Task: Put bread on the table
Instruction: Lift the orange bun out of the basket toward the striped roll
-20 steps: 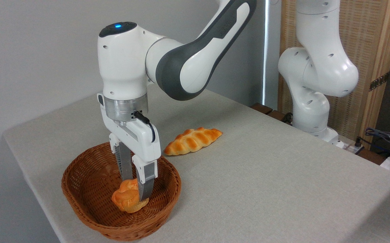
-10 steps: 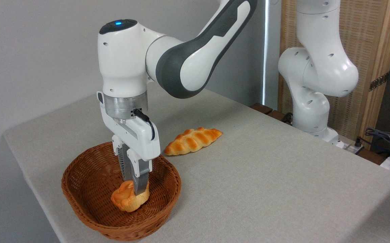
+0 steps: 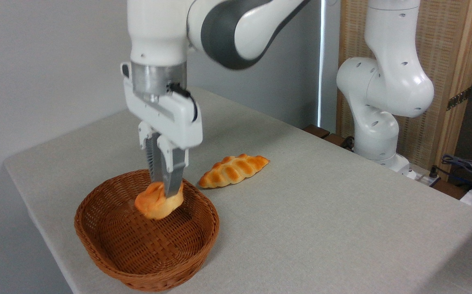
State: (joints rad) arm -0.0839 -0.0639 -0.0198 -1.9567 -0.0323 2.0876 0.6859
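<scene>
Hand (image 3: pixel 165 188) pinches bread (image 3: pixel 158 201) above basket (image 3: pixel 109 241).

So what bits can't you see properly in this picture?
- Camera view: the arm's upper joints are cut off by the top edge.
- The top of the bread is hidden by the fingers shut on it.
- The table runs off the right and bottom edges.
- The cables at far right are too small and cut off.
- The near inside wall of the basket is hidden by its rim.
</scene>
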